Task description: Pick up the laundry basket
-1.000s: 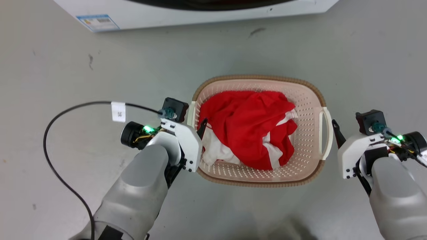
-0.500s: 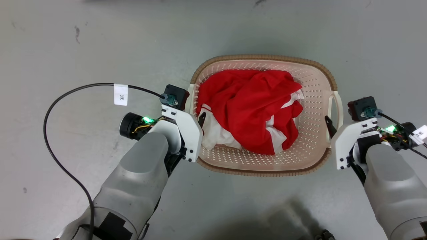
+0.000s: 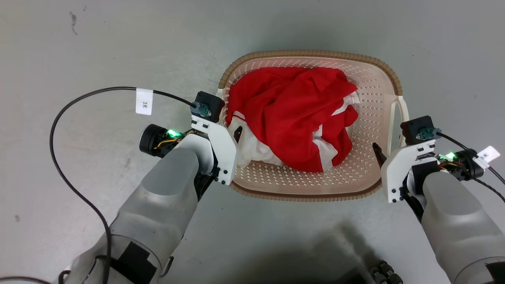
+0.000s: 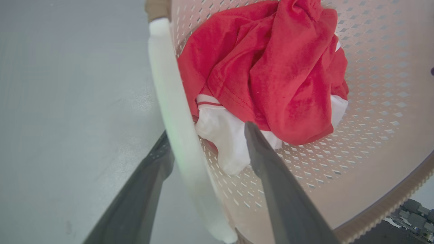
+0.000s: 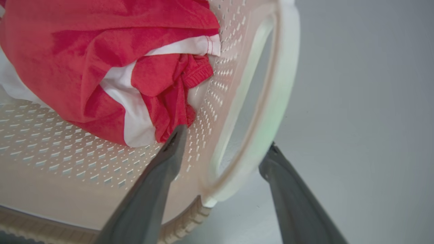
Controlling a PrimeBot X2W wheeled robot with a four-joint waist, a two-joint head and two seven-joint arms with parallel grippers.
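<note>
from my end the floor (image 3: 79, 51) is smooth, pale grey and evenly lit, with a faint sheen. i can see a dark scuff mark (image 3: 73, 17) near the head view's top left, a small dark speck (image 3: 16, 218) low on the left, and a broad soft shadow (image 3: 315, 248) near the bottom edge. both wrist views give me the same plain grey floor.

The floor (image 3: 79, 51) is smooth grey, with a dark scuff (image 3: 73, 17) at its far left. The basket (image 3: 311, 53) is over its middle, holding red and white cloth (image 3: 292, 106). Whether its base touches the floor cannot be told. A shadow (image 3: 315, 256) darkens the near edge.
</note>
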